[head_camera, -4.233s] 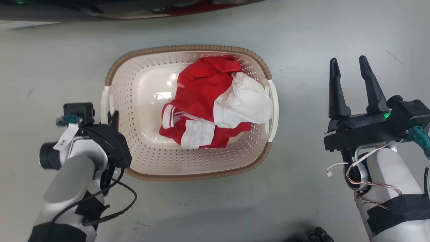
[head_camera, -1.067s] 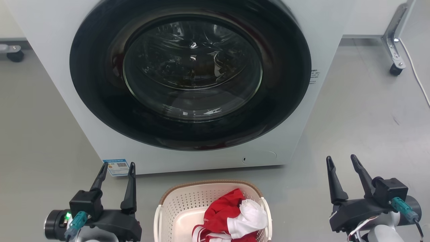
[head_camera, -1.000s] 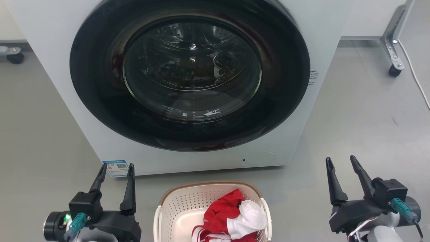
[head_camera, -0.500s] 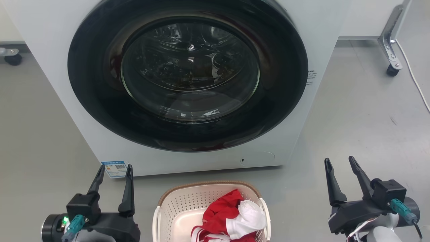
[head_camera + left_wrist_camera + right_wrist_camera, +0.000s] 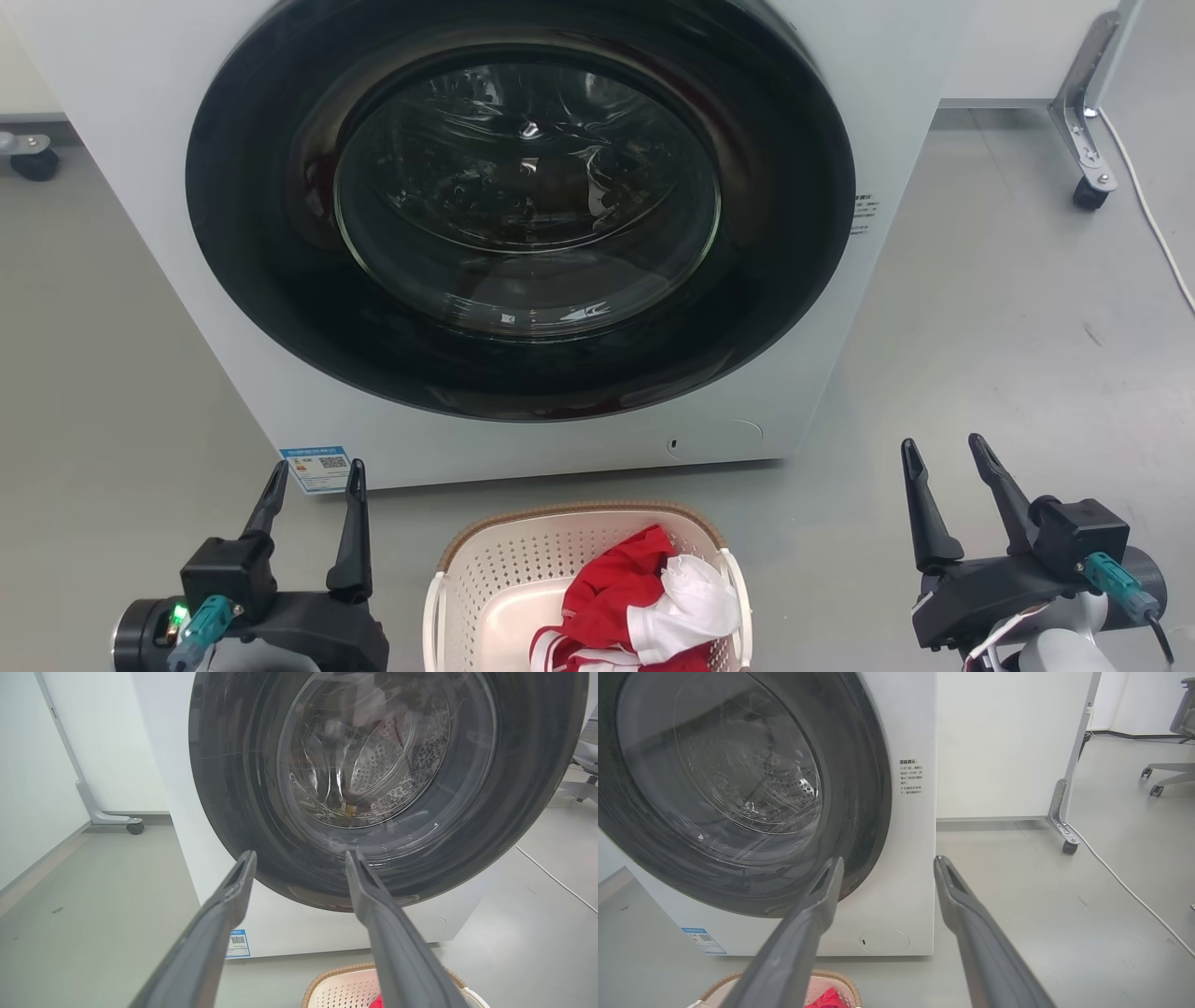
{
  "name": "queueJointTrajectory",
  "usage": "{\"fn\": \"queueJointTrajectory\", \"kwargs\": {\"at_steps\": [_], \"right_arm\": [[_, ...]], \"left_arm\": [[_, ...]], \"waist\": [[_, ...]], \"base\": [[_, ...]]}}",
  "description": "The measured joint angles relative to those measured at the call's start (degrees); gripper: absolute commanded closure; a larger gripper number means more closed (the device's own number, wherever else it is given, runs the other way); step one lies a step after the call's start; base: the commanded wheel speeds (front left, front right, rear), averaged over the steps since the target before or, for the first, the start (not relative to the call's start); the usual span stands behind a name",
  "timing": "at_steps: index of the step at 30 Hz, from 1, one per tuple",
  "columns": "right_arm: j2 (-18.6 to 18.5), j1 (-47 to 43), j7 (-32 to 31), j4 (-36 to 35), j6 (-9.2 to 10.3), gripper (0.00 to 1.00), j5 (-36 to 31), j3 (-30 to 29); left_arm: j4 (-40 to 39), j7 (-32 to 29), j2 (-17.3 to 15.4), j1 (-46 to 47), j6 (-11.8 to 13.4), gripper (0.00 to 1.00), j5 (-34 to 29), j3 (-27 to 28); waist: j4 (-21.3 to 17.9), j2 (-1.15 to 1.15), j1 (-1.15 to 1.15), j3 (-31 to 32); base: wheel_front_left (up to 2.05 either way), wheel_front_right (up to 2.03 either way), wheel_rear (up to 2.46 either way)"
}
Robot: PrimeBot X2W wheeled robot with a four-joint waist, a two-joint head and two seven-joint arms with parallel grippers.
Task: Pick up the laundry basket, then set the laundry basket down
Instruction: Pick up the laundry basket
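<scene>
Cream-plastic laundry basket [image 5: 495, 569] is sitting on the floor [image 5: 980, 327], left gripper [image 5: 317, 467] and right gripper [image 5: 941, 442] hovering either side of it, fingers apart, empty (seemingly set down; any lift is calling for its handles [image 5: 431, 602]).

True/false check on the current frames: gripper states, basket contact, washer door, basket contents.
1. The left gripper and right gripper are both open and hold nothing. True.
2. Red and white clothing lies in the laundry basket. True.
3. The left gripper clamps a basket handle. False: neither gripper touches the basket. One is at each side of it, clear of it.
4. The basket stands on the floor in front of the washing machine. True.
5. The machine's door hangs open. False: the round glass door is shut.
</scene>
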State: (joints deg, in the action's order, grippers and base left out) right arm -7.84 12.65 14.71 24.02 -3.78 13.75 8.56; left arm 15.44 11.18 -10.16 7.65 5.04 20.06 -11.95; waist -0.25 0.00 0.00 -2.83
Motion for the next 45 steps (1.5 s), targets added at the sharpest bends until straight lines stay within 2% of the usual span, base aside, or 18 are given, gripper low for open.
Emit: {"fn": "queueJointTrajectory", "kwargs": {"at_steps": [8,17,33,45], "right_arm": [[0.00,-0.04,0.00,-0.65,0.00,0.00,0.00,0.10],[0.09,-0.02,-0.31,-2.13,0.00,0.00,0.01,0.23],[0.16,3.07,-2.13,-2.87,-0.12,0.00,0.01,1.27],[1.02,9.40,-4.26,-0.97,-0.77,0.00,-0.22,3.58]], "left_arm": [[-1.19,-0.70,0.27,-1.31,0.09,0.00,0.04,0.01],[-3.02,-2.02,0.29,-1.25,0.51,0.00,0.13,0.23],[-2.76,-4.22,1.32,3.22,0.53,0.00,0.56,-0.04],[2.83,-7.56,2.40,10.09,0.51,0.00,1.10,-0.54]], "waist": [[-0.03,0.00,0.00,-0.44],[0.04,0.00,0.00,-4.22],[0.37,0.01,0.01,-15.58],[0.24,0.01,0.01,-26.57]], "base": [[0.00,0.00,0.00],[0.00,0.00,0.00],[0.00,0.00,0.00],[0.00,0.00,0.00]]}}
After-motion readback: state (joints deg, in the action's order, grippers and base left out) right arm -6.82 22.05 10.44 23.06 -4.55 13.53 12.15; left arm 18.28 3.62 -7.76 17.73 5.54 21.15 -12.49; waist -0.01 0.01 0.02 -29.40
